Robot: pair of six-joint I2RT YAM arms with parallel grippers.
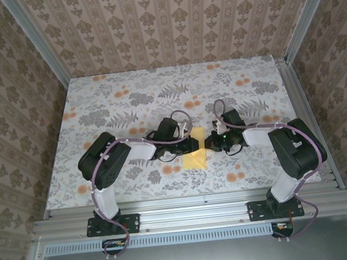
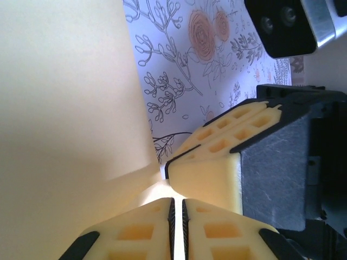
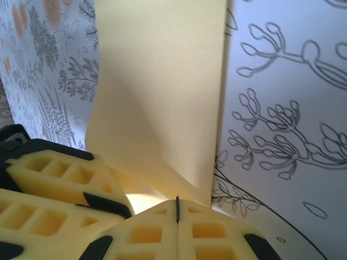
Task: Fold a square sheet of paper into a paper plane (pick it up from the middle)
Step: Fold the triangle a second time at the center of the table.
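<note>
The square sheet of paper (image 1: 195,160) is mustard yellow and lies at the table's middle, partly lifted and curved where both grippers meet over it. In the left wrist view the paper (image 2: 65,108) rises as a wide flap on the left. My left gripper (image 2: 177,201) has its pads a thin slit apart with the pale sheet between them. My right gripper (image 3: 177,199) is shut tight on the sheet's (image 3: 162,81) right edge. The two grippers, left (image 1: 194,145) and right (image 1: 208,142), face each other tip to tip. The right one's fingers (image 2: 211,173) almost touch my left tips.
The table (image 1: 127,97) wears a grey floral cloth with orange flowers. An aluminium rail (image 1: 187,211) runs along the near edge, and patterned walls close the back and sides. Both arms' elbows fold outward at left (image 1: 106,161) and right (image 1: 298,148).
</note>
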